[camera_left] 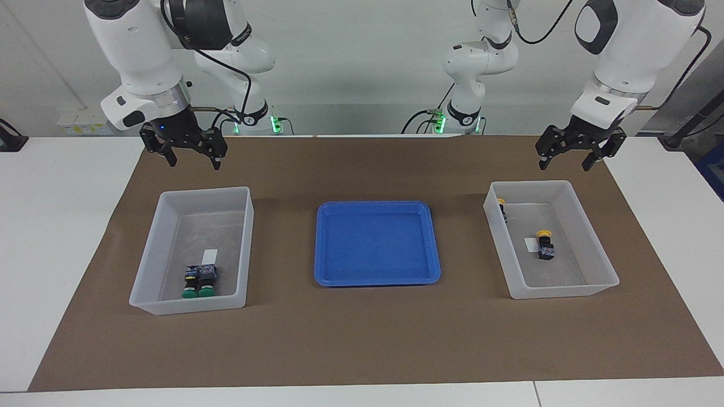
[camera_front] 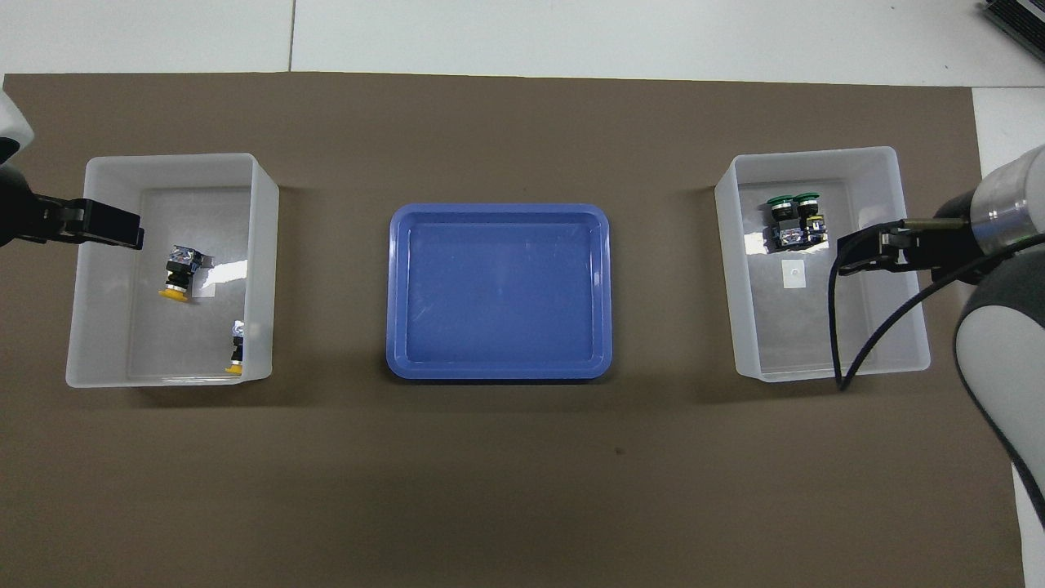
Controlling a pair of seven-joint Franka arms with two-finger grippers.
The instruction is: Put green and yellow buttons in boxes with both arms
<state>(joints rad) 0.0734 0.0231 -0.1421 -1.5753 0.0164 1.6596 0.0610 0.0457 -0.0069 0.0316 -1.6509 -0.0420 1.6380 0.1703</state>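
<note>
Two green buttons (camera_left: 199, 281) (camera_front: 793, 219) lie side by side in the translucent box (camera_left: 148, 251) (camera_front: 816, 153) at the right arm's end of the table. My right gripper (camera_left: 193, 164) (camera_front: 853, 253) hangs high over that box, open and empty. In the matching box (camera_left: 597, 249) (camera_front: 163, 158) at the left arm's end, one yellow button (camera_left: 544, 244) (camera_front: 180, 273) lies mid-floor. Another yellow button (camera_left: 501, 208) (camera_front: 236, 349) leans against the wall nearest the tray. My left gripper (camera_left: 564, 165) (camera_front: 114, 230) hangs open over this box's edge, holding nothing.
A blue tray (camera_left: 376, 243) (camera_front: 498, 290) sits between the two boxes in the middle of the brown mat (camera_left: 362, 339). A small white label lies on each box floor. White tabletop surrounds the mat.
</note>
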